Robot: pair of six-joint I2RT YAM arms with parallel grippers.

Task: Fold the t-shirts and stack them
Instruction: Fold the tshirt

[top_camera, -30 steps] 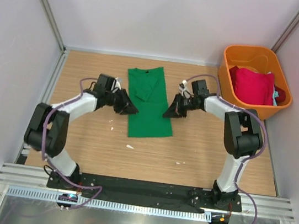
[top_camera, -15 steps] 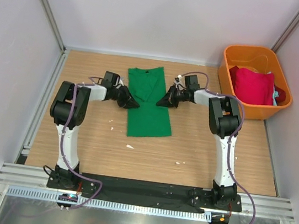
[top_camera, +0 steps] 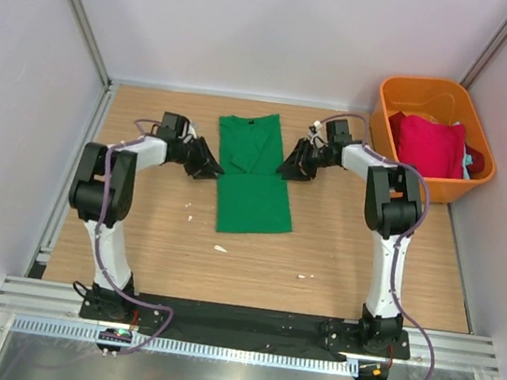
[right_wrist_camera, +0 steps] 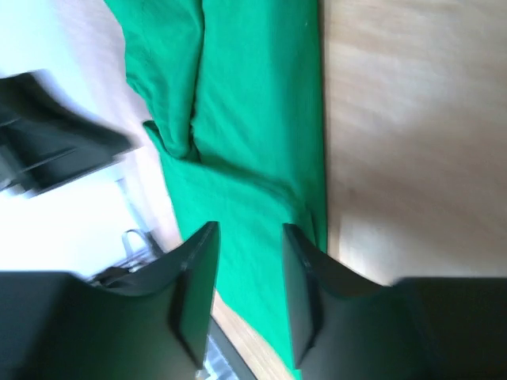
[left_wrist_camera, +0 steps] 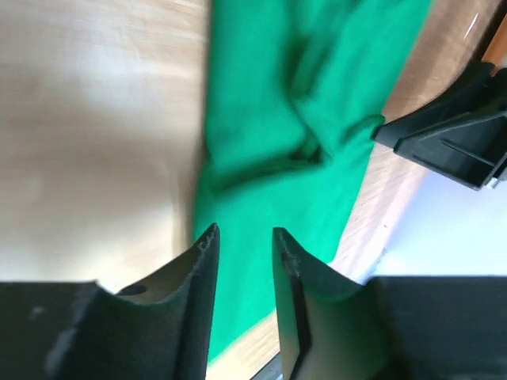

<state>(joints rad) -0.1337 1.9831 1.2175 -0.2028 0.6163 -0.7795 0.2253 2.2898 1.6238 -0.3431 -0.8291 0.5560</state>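
Observation:
A bright green t-shirt (top_camera: 254, 183) lies flat mid-table, folded into a long narrow strip with a sleeve tucked over its far half. My left gripper (top_camera: 210, 165) sits just off the strip's left edge, open and empty. My right gripper (top_camera: 289, 167) sits just off the right edge, also open and empty. The left wrist view has green cloth (left_wrist_camera: 293, 103) beyond the parted left gripper (left_wrist_camera: 244, 235). In the right wrist view the green shirt (right_wrist_camera: 245, 119) lies beyond the parted right gripper (right_wrist_camera: 249, 229). A crimson red t-shirt (top_camera: 427, 144) and a bit of a teal one (top_camera: 470, 165) lie in the bin.
An orange plastic bin (top_camera: 410, 87) stands at the far right corner against the wall. Small white scraps (top_camera: 220, 249) lie on the wooden table (top_camera: 134, 230) nearer the arm bases. Grey walls close the table on three sides.
Both grippers went from shut at the green shirt's side edges to open. They have let go of the cloth and drawn slightly outward and toward the far end.

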